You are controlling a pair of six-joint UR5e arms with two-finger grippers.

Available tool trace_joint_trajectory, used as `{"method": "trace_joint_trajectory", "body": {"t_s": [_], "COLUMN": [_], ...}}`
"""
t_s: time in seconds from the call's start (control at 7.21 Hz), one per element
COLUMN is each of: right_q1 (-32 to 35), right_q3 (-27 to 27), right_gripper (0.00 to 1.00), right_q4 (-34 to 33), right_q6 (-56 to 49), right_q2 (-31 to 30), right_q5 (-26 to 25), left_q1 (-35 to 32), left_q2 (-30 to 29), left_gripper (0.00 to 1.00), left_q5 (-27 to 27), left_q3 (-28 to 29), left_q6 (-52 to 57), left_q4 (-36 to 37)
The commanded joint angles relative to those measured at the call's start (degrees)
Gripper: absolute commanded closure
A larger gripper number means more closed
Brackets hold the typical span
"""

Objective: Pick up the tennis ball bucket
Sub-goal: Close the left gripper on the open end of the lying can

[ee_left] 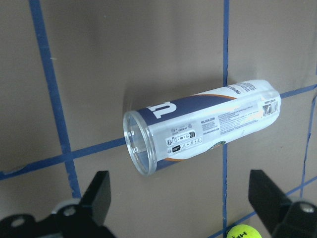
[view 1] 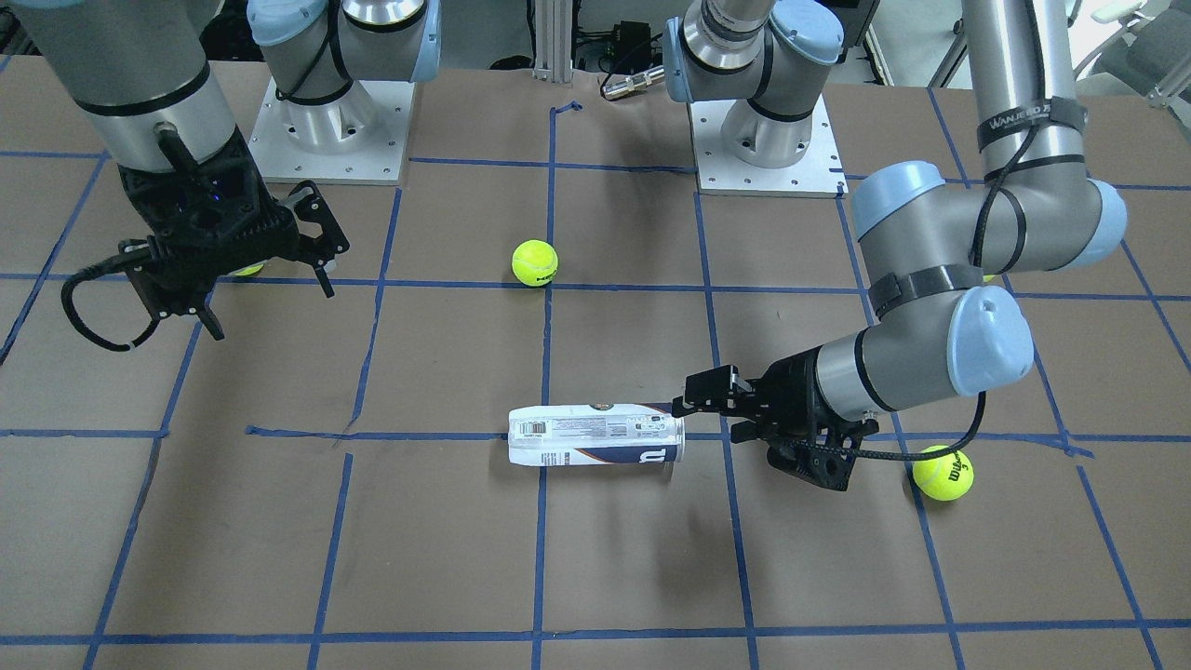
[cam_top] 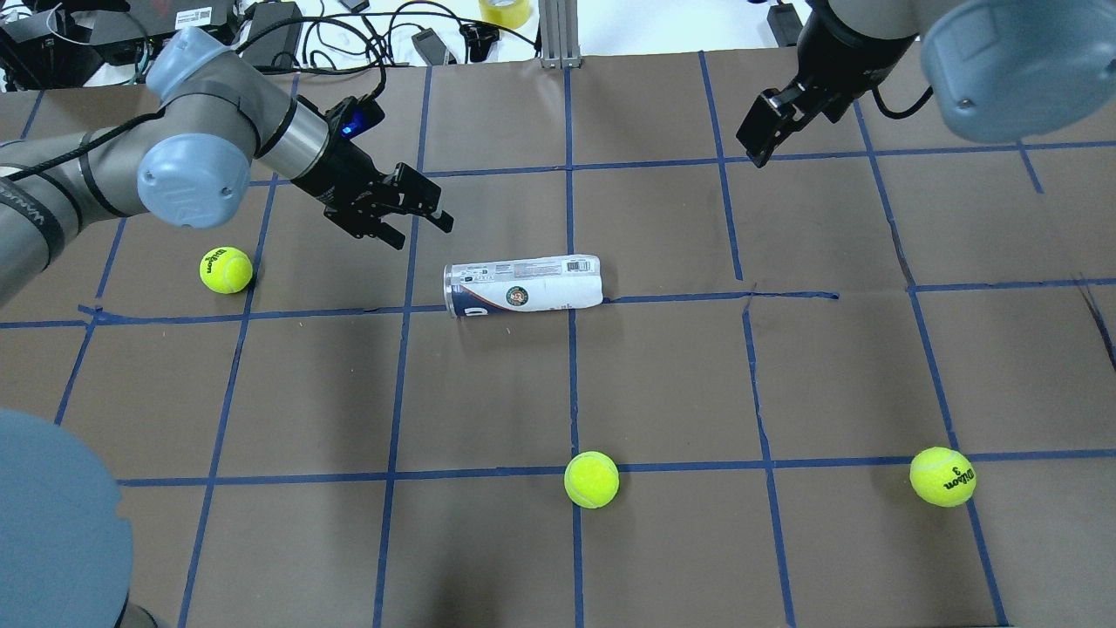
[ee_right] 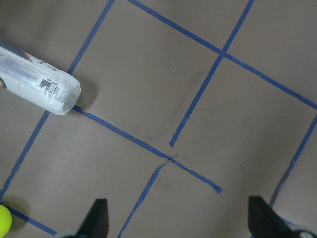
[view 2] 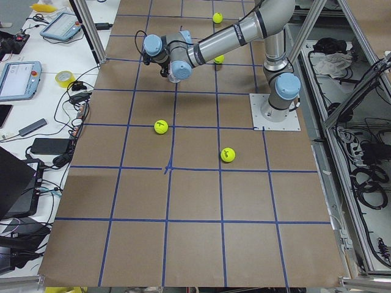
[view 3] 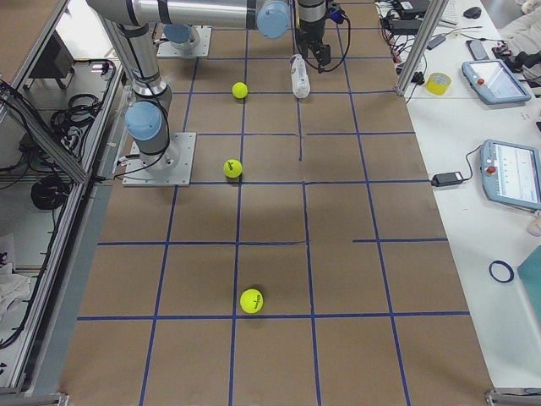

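The tennis ball bucket (view 1: 595,435) is a clear tube with a white and navy label. It lies on its side on the brown table and looks empty; it also shows in the overhead view (cam_top: 523,285) and the left wrist view (ee_left: 198,131). My left gripper (view 1: 707,409) is open and empty, just off the tube's open end, with its fingers (ee_left: 96,193) spread wide and apart from the tube. My right gripper (view 1: 270,302) is open and empty, far from the tube, whose closed end (ee_right: 34,77) shows in the right wrist view.
Four yellow-green tennis balls lie loose on the table: two beside my left arm (cam_top: 226,269), one near the middle of the robot's side (cam_top: 591,479), one on the robot's right (cam_top: 942,476). Blue tape lines (cam_top: 571,384) grid the table. Both arm bases (view 1: 330,130) stand at the robot's edge.
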Motion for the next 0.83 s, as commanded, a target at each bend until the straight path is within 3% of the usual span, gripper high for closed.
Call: {"method": "trace_joint_trajectory", "body": {"t_s": [0.0, 0.28, 0.55, 0.69], "right_q1": [0.08, 0.42, 0.43, 0.43], "right_q3": [0.12, 0.2, 0.47, 0.9], "right_gripper": [0.0, 0.0, 0.0, 0.0], "right_q4": [6.46, 10.78, 10.79, 10.53], "right_q6": [11.96, 21.44, 21.84, 21.84], "right_q2": [-5.12, -11.0, -10.6, -10.5], "right_q5": [0.19, -0.6, 0.18, 0.45], "left_q1": [0.34, 0.34, 0.34, 0.34], "left_q2": [-3.52, -4.67, -5.02, -5.02], "left_gripper": [0.0, 0.0, 0.0, 0.21], "left_q5": [-4.43, -8.28, -9.37, -10.68], "left_q3": [-0.64, -4.4, -4.78, -4.6], "left_q6": [0.69, 1.73, 1.04, 1.12], "left_q4": [-0.94, -0.78, -0.95, -0.51]}}
